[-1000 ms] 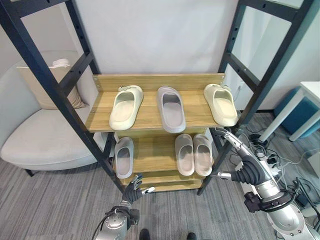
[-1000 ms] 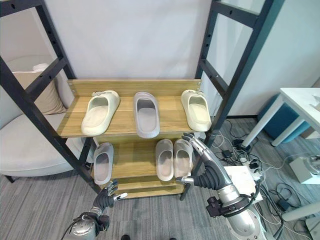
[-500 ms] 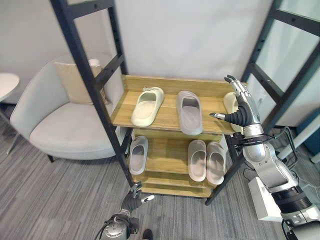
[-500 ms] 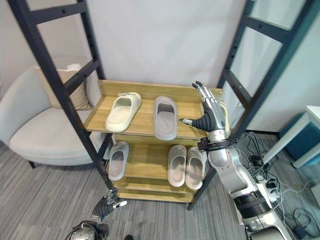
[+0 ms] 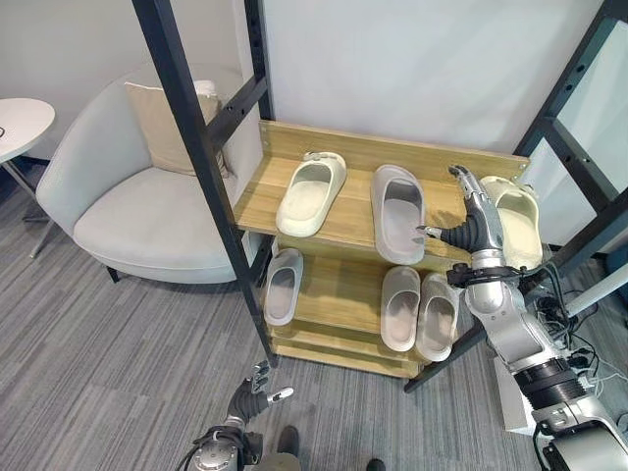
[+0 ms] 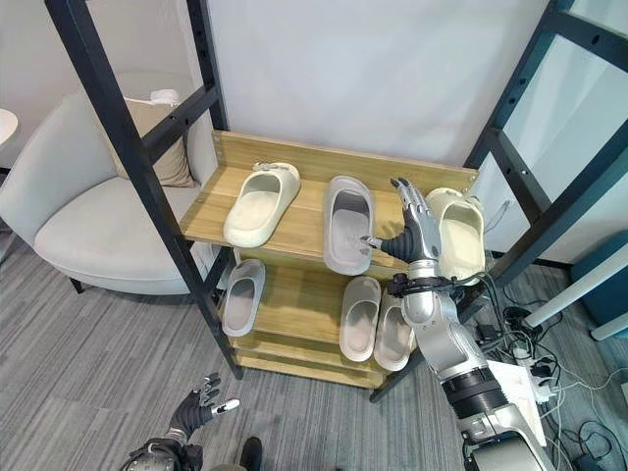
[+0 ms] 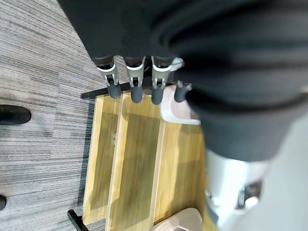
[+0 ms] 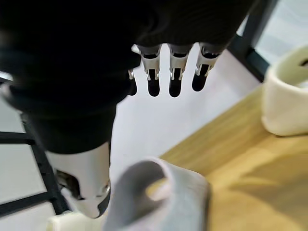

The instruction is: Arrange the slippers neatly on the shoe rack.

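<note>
Right robot hand [image 5: 473, 221] (fingers straight) just beside cream slipper [image 5: 517, 220].

Right arm [image 5: 515, 329] silver-grey, jointed segments with black rings. Right hand [image 5: 473, 224]: silver fingers, dark tips, dark ribbed cover over back and wrist. Left hand [image 5: 250, 398] same build: silver fingers, dark tips, black ribbed cover.

Shoe rack [image 5: 324, 211]: matt light wood-grain shelves, matt black metal posts. On its top shelf a grey slipper [image 5: 396, 211] and cream slippers [image 5: 312, 192], smooth matt foam-like. Left of the rack, armchair [image 5: 137, 206] in pale grey cloth, beige cloth cushion [image 5: 172, 126]. Floor [image 5: 108, 363] grey ribbed carpet.
</note>
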Tool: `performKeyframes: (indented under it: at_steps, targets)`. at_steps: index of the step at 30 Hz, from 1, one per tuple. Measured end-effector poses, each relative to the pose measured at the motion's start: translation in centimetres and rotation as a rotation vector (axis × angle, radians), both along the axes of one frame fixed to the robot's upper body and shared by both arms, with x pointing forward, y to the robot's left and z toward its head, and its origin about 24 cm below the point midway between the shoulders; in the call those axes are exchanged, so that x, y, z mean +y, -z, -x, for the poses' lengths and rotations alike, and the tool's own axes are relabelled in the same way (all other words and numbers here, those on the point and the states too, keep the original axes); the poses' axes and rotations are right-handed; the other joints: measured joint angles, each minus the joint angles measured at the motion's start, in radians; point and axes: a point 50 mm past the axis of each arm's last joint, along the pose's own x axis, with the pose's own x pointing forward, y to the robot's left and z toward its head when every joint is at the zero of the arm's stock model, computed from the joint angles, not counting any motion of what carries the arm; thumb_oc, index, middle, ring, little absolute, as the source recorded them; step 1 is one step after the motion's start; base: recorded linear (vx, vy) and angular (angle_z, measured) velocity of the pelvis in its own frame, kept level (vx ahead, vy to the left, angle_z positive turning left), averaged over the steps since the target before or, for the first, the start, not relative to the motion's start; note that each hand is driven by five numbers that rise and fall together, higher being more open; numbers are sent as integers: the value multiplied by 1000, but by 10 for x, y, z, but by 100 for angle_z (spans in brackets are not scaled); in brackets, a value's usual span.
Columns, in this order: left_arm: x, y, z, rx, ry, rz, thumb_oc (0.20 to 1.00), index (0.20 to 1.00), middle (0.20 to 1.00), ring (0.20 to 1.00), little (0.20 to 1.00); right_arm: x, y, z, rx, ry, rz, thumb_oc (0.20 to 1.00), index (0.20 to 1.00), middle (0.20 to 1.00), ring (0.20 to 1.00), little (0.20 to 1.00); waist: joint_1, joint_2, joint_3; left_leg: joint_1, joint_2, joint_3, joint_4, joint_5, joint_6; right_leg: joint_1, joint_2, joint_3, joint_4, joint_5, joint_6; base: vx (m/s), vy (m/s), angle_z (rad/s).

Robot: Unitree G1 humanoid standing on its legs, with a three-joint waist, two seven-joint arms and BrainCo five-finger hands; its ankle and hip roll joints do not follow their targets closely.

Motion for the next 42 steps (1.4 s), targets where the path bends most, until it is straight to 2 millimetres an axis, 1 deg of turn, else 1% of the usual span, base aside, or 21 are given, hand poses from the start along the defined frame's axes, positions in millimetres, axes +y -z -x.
performKeyframes:
  at_steps: [2,3,5,7,9,12,15,17,18,19,20,21,27,31,34,35,36,38,39,40,42]
  targets:
    - [-1,-1,-2,-8,1,2,1000,1000,1000,1000,1000,-2,-2,-6,-5,26,3,1000,1000,1000,1000,1000,8,9,7,-13,2,0,0,6,-1,-14,1,-1,0,4,-2,-50,6,-3]
    - [-1,-2,-2,-9,2,5,1000,1000,1000,1000,1000,3,-8,-15,-20,31,19,1000,1000,1000,1000,1000,7,14,11,-23,3,3,1,9,-5,-26,1,3,0,7,-3,-44,4,-6]
    - [-4,-6,-12,-38,6,22,1000,1000,1000,1000,1000,7,-26,-35,-40,54,56,1000,1000,1000,1000,1000,10,31,22,-45,5,-1,7,20,-8,-47,4,0,0,16,-6,-41,8,3]
    - [-5,-10,-19,-62,10,20,1000,1000,1000,1000,1000,8,-40,-43,-69,69,58,1000,1000,1000,1000,1000,19,41,38,-56,5,-10,7,27,-12,-54,4,-7,0,17,-5,-53,6,13]
    - [-5,-13,-25,-81,17,4,1000,1000,1000,1000,1000,12,-49,-51,-84,71,62,1000,1000,1000,1000,1000,30,44,54,-68,4,-18,7,36,-3,-61,4,-15,0,25,-17,-64,5,11]
    - [-8,-19,-35,-114,41,-4,1000,1000,1000,1000,1000,13,-71,-60,-130,89,47,1000,1000,1000,1000,1000,36,42,72,-91,3,-20,7,39,-5,-82,4,-17,0,32,-17,-11,3,1]
    - [-9,-23,-42,-139,45,-5,1000,1000,1000,1000,1000,14,-73,-62,-135,94,43,1000,1000,1000,1000,1000,35,39,80,-92,1,-20,7,37,-8,-83,4,-17,0,32,-16,0,0,0]
    - [-9,-26,-46,-156,43,3,1000,1000,1000,1000,1000,13,-73,-68,-108,112,53,1000,1000,1000,1000,1000,33,39,80,-94,4,-21,7,38,-11,-85,4,-17,0,27,-6,0,0,0]
    - [-9,-26,-46,-156,41,5,1000,1000,1000,1000,1000,13,-72,-69,-101,118,50,561,561,561,561,561,33,39,80,-94,4,-22,7,37,-10,-85,4,-18,0,28,-5,0,0,0]
    - [-9,-26,-46,-155,38,9,1000,1000,1000,1000,1000,12,-72,-70,-97,123,46,379,379,379,379,379,33,39,80,-95,5,-22,7,36,-7,-85,5,-18,0,28,-6,0,0,0]
    - [-9,-25,-45,-152,36,9,1000,1000,1000,1000,1000,11,-71,-71,-89,128,46,379,379,379,379,379,33,39,80,-95,5,-23,7,36,-7,-85,5,-18,0,28,-7,0,0,0]
    - [-9,-24,-44,-148,33,11,1000,1000,1000,1000,1000,11,-71,-72,-84,133,44,200,200,200,200,200,34,38,81,-95,5,-23,7,36,-7,-85,4,-18,0,26,-12,0,0,0]
    - [-5,-25,-43,-149,14,-10,1000,1000,1000,1000,1000,21,-60,-74,-37,144,-21,200,200,200,200,200,19,26,75,-80,3,-21,6,38,-6,-72,3,-16,0,29,-12,0,0,0]
    - [-4,-24,-42,-140,5,-13,1000,1000,1000,1000,1000,21,-54,-56,-70,109,-138,200,200,200,200,200,11,22,73,-71,2,-21,7,38,-5,-63,4,-15,0,32,-6,0,0,0]
    - [-4,-23,-39,-132,1,-12,1000,1000,1000,1000,1000,23,-31,-30,-78,66,-197,200,200,200,200,200,4,22,73,-49,-1,-19,6,37,-4,-43,3,-13,0,35,-15,10,-4,-2]
    - [-5,-25,-39,-140,1,-9,1000,1000,1000,1000,1000,19,-24,-15,-93,60,-232,200,200,200,200,200,2,22,73,-46,-1,-18,6,37,-2,-39,3,-13,0,35,-15,0,0,0]
    - [-2,-26,-39,-147,-25,-8,1000,1000,1000,1000,1000,17,-22,9,-134,40,-285,200,200,200,200,200,-6,23,73,-43,-1,-17,5,38,1,-37,3,-12,0,34,-16,-33,-17,-3]
    - [3,-25,-37,-139,-61,-7,1000,1000,1000,1000,1000,19,-29,27,-194,6,-331,200,200,200,200,200,-31,24,72,-41,0,-16,3,39,1,-37,4,-11,0,34,-16,-3,-13,-1]
    - [3,-29,-38,-160,-87,4,1000,1000,1000,1000,1000,16,-39,58,-290,-27,-416,200,200,200,200,200,-30,28,72,-42,0,-16,0,39,1,-36,3,-13,0,32,-16,-7,-14,-4]
    - [5,-29,-34,-161,-113,12,1000,1000,1000,1000,1000,21,-48,79,-366,-92,-460,200,200,200,200,200,-39,32,70,-40,0,-12,0,38,1,-36,3,-8,0,32,-16,29,-18,-7]
    - [5,-24,-27,-127,-112,6,1000,1000,1000,1000,1000,31,-56,87,-415,-226,-520,200,200,200,200,200,-76,37,59,-33,3,-1,-1,31,-6,-34,3,3,0,32,-15,3,-19,-16]
